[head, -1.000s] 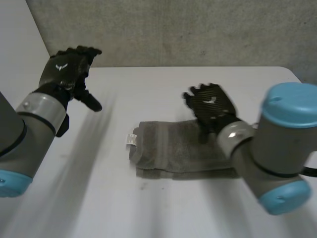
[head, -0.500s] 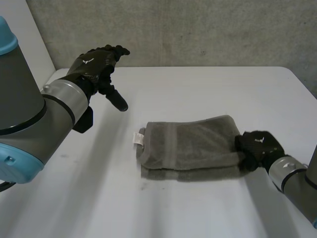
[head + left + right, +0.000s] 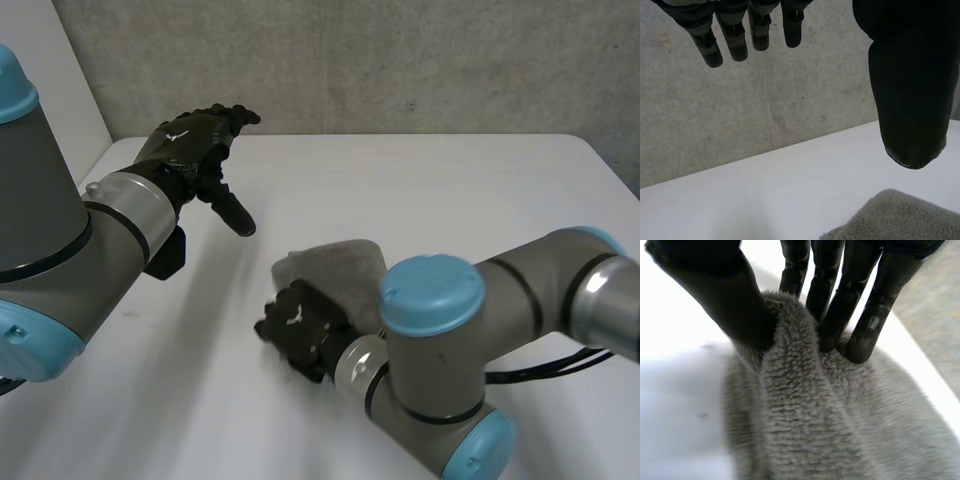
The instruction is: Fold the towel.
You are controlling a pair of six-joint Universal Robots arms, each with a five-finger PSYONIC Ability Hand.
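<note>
**Towel position.** The towel [image 3: 335,262] lies on the table [image 3: 470,180], near its middle. The right arm [image 3: 500,300] reaches across it from the robot's right and covers part of it.

**Right hand.** The right hand [image 3: 300,325] sits at the towel's left end, low to the table. In the right wrist view, the thumb [image 3: 720,290] and the fingers [image 3: 840,305] close on a raised ridge of cloth from opposite sides. The hand holds the towel in a pinch.

**Left hand.** The left hand [image 3: 195,145] hangs above the table, behind and to the left of the towel and well apart from it. Its fingers [image 3: 730,35] are straight and stand off from its thumb, and it holds nothing. In the left wrist view, a rounded end of the towel lies past the thumb tip with bare table between.

**Governing relation.** The right hand is on the cloth and the left hand is not. From the left hand, the towel lies to the right and nearer the robot. The towel's long axis cannot be read, because the arm hides its right part.

**Judgement.** The fold appears to be in progress, with the pinched edge positioned at the left end. The next move likely calls for lowering and releasing that edge squarely on the layer beneath. A skewed release risks uneven edges.
</note>
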